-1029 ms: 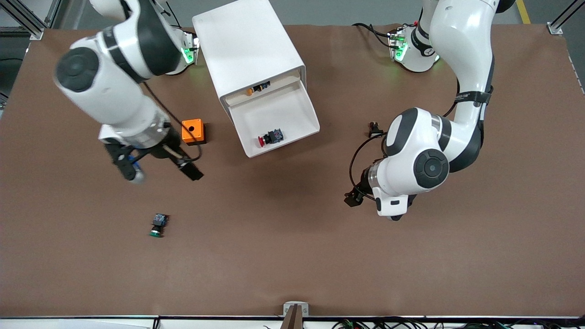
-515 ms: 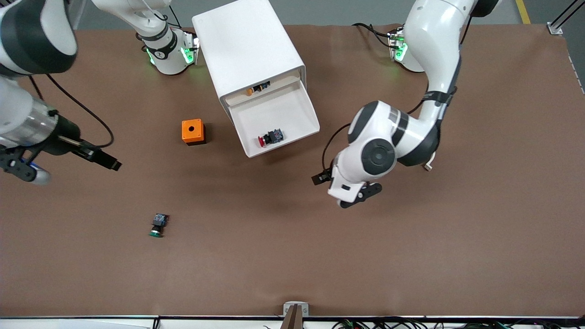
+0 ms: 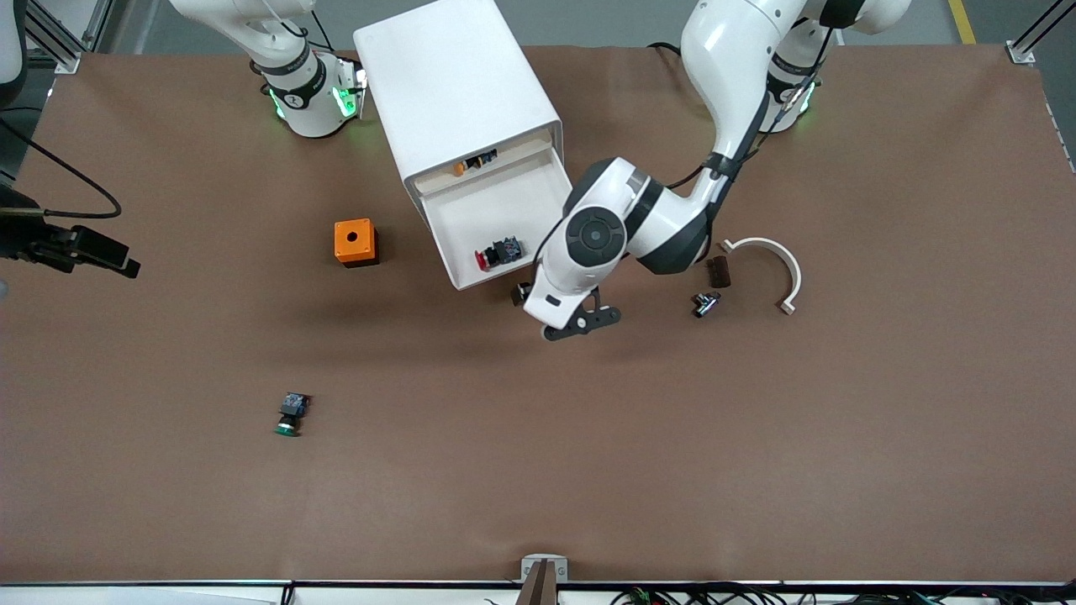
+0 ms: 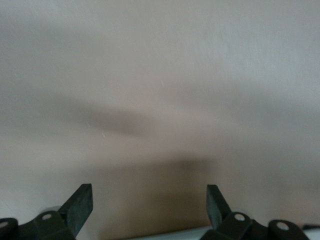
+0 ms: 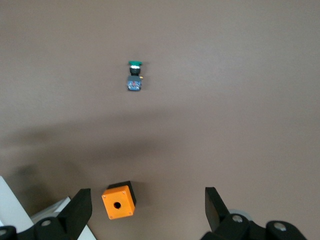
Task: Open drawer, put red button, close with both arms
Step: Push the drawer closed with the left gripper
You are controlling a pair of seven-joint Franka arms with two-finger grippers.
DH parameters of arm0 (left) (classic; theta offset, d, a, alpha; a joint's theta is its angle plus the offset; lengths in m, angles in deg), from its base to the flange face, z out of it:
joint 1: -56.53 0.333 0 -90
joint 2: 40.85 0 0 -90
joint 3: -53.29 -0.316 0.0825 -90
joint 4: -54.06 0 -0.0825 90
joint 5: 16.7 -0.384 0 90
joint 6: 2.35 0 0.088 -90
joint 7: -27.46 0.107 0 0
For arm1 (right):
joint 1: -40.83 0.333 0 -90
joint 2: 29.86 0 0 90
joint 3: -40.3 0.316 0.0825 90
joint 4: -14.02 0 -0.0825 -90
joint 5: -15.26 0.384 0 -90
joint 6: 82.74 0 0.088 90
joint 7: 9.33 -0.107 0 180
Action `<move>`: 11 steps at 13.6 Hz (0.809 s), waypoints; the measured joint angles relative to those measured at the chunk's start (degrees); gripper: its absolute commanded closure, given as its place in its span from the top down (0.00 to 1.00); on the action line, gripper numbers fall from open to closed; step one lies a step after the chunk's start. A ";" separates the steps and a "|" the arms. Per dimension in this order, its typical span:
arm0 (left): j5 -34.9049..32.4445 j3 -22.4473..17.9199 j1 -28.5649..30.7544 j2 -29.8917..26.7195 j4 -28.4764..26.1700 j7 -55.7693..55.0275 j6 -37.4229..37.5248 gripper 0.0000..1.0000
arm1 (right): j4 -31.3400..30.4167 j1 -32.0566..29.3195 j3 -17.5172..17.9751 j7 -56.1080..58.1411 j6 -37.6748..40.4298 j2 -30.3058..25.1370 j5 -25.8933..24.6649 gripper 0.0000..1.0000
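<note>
One red button (image 3: 497, 253) lies inside the pulled-out drawer (image 3: 538, 195), so closing is left. Left gripper (image 3: 565, 313), fingers spread and empty, hangs just before the drawer's front lip, prob. to push. Right gripper (image 5: 145, 212), also spread w/ nothing, waits at the table's edge.

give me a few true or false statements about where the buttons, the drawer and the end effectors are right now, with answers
1. The red button lies in the open drawer. True.
2. The green button is in the drawer too. False: it lies on the table, nearer the front camera than the orange box.
3. The left end effector is shut on the red button. False: it is open and empty, over the table by the drawer's front lip.
4. The right end effector is open. True.
5. The drawer is closed. False: it is pulled out.
</note>
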 measured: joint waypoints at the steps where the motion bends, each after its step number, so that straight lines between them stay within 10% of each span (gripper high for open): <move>1: 0.19 1.08 -0.18 0.02 -0.44 -0.66 0.08 1.00 | 0.00 0.02 0.35 0.14 0.34 -0.08 -1.88 1.00; 11: 0.27 10.18 -0.61 0.04 -3.03 -9.32 2.64 1.00 | -0.43 -2.48 3.84 1.77 1.53 -3.56 -3.67 1.00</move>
